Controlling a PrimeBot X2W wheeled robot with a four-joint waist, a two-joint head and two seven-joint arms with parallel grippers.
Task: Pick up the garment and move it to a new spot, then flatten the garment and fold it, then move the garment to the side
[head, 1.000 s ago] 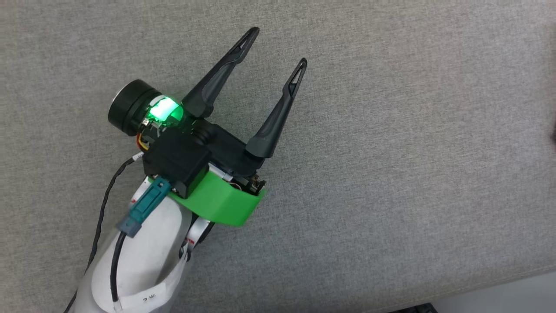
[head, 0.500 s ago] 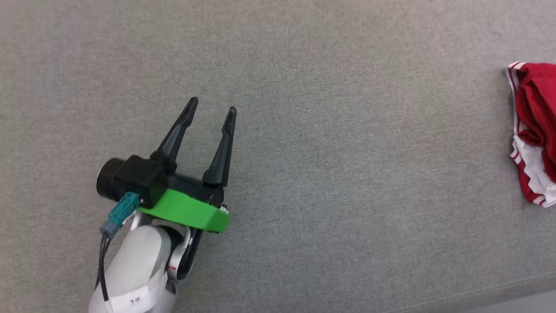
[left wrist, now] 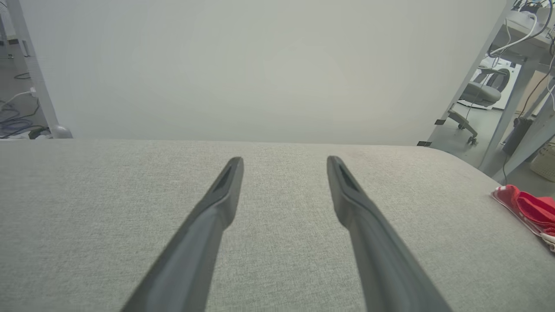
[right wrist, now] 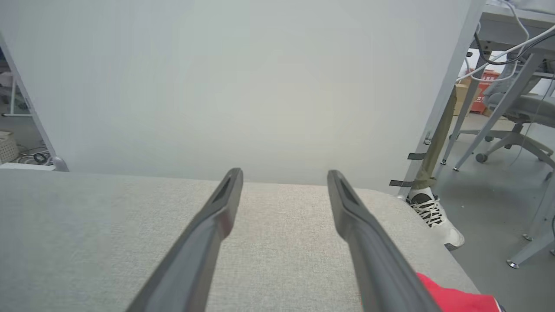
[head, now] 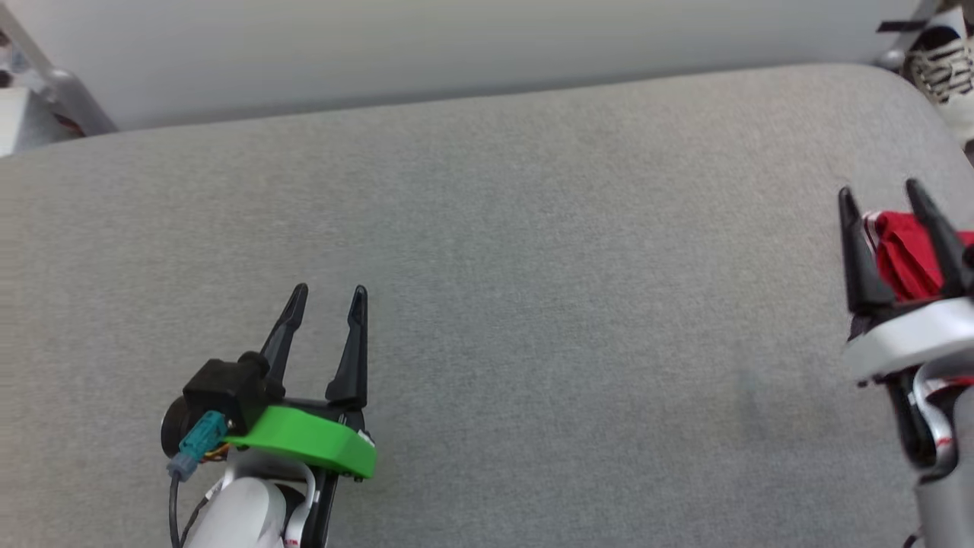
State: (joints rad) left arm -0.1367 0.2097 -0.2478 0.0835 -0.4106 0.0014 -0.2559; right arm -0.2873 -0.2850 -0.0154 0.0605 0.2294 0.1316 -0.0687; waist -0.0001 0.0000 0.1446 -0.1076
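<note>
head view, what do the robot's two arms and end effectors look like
The left end effector has two long, tapering black fingers on a bright green collar, with a black camera block, a teal connector, a dark cable and a white forearm. The right end effector has matching black fingers on a pale grey collar.

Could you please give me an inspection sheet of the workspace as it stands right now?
Surface: grey fabric pad, flat, no marks seen.
Job's things: red and white shirt, bunched at the pad's right end, not held.
Clutter: nothing seen.
Hands: left hand open over bare fabric; right hand open by the shirt, contact cannot be told.
Cables: teal plug with a black lead at the left wrist; floor cables past the pad.
Surroundings: white panel behind the pad; office chair; a person's shoe on the floor.
</note>
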